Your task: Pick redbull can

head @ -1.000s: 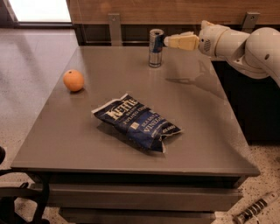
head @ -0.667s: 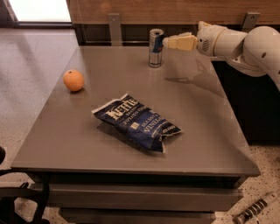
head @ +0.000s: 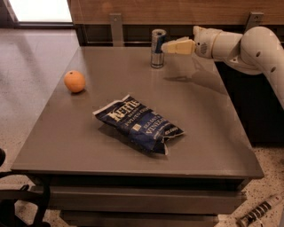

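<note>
The redbull can [head: 157, 48] stands upright near the far edge of the grey table [head: 213, 133], blue and silver with a silver top. My gripper [head: 165, 47] reaches in from the right on a white arm [head: 248, 46]. Its cream tip is level with the can's upper half, right beside the can's right side and nearly touching it. It holds nothing that I can see.
An orange [head: 74, 81] lies near the table's left edge. A dark blue chip bag [head: 140, 123] lies in the middle of the table. A wood-panelled wall [head: 133, 11] with metal brackets runs behind the table.
My gripper has moved a little left and slightly down, closing the gap to the can's right side. The can, orange and bag have not moved.
</note>
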